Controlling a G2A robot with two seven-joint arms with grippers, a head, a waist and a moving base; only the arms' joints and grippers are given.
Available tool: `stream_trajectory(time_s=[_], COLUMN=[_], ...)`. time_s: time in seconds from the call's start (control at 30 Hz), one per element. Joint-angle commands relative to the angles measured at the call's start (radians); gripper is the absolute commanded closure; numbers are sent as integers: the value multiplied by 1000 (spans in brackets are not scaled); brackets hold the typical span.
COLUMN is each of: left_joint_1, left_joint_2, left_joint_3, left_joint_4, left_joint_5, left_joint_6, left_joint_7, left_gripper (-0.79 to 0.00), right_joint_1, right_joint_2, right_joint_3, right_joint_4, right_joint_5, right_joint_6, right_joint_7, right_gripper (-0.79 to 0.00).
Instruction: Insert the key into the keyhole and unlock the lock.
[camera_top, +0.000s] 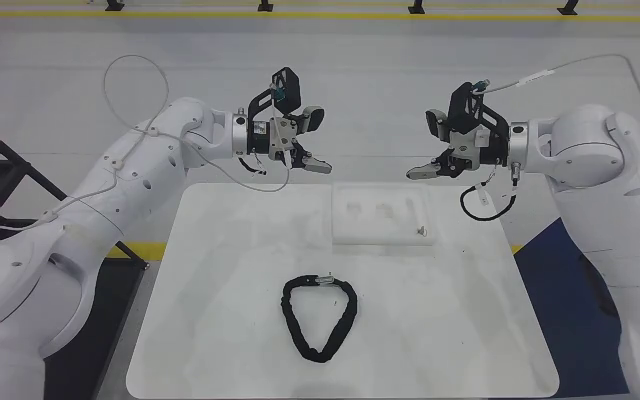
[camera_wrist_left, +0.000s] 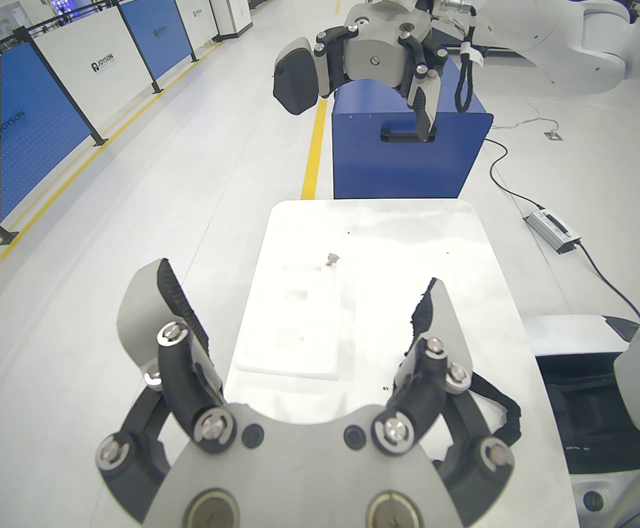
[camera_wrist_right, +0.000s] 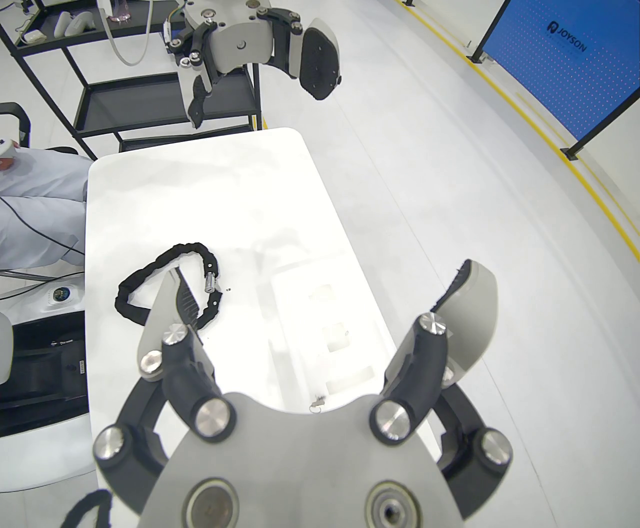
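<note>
Fingers (camera_wrist_left: 142, 310) of the left gripper (camera_wrist_left: 300, 310) are spread wide with nothing between them. The right gripper (camera_wrist_right: 320, 300) is likewise released and empty. Both hang above the far edge of the white table (camera_top: 220, 300), well apart from each other.

The key (camera_top: 422, 232) lies flat on the white foam tray (camera_top: 385, 215), at the end nearest the right arm. The black chain lock (camera_top: 318, 318) lies in a closed loop on the table nearer the robot, apart from the tray. Its metal lock cylinder (camera_top: 322, 282) sits on the side of the loop that faces the tray.

The key looks like the first hazard. It is small and lies flat, so broad pads closing on it could press it into the foam or flick it off the tray. A pinch on the blade instead of the head would leave nothing free to insert, and a tilted hold would probably jam at the keyhole.

The chain lock rests loose, so a push from the key would likely slide or roll the cylinder unless the other gripper pins it. The sleeved chain looks limp, and a hold far from the cylinder would steady little. During the turn, the cylinder may simply twist along with the key. Which way the keyhole faces cannot be told, so an approach from the wrong end is possible.
</note>
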Motion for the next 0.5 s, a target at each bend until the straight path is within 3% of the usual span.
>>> stream_trajectory(time_s=[0.0, 0.47], left_joint_1=[0, 0], left_joint_2=[0, 0], left_joint_3=[0, 0], left_joint_4=[0, 0], left_joint_5=[0, 0], left_joint_6=[0, 0], left_joint_7=[0, 0], left_gripper=[-785, -785], right_joint_1=[-17, 17], right_joint_2=[-1, -52], right_joint_3=[-8, -151], right_joint_4=[14, 275], right_joint_5=[-16, -17], right_joint_6=[28, 101], right_joint_7=[-21, -11], right_gripper=[-785, -785])
